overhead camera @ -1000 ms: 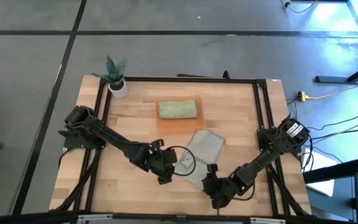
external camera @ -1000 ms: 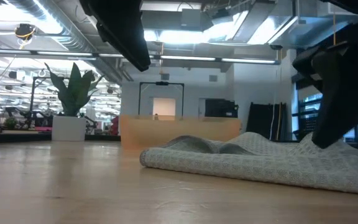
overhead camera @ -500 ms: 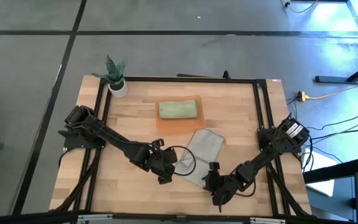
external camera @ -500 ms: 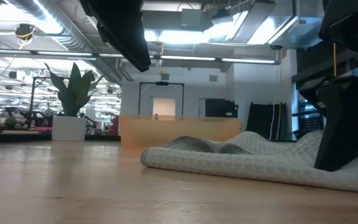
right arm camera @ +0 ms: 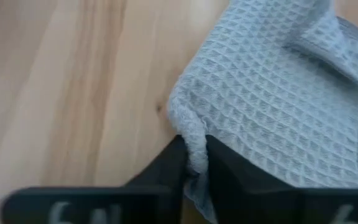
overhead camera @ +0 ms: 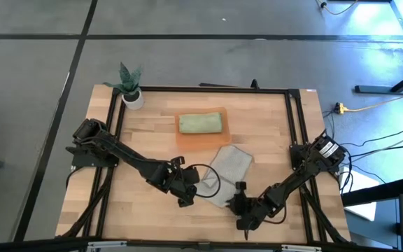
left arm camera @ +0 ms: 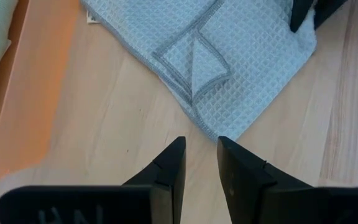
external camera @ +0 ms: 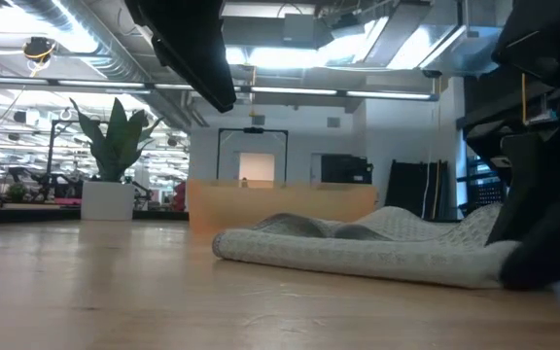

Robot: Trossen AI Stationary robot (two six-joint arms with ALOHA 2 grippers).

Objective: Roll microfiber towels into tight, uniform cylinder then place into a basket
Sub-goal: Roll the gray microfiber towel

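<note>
Right gripper pinches the near corner of the grey waffle-weave microfibre towel, lying flat just before the shallow translucent orange basket; we'd lift little, fold over snugly.

Wood table stood on grey floor crossed by dark lines. Yellow cable lay on the floor to the right. Behind the table: bright ceiling lights, exposed ducts, potted plant, dark doorway frame.
</note>
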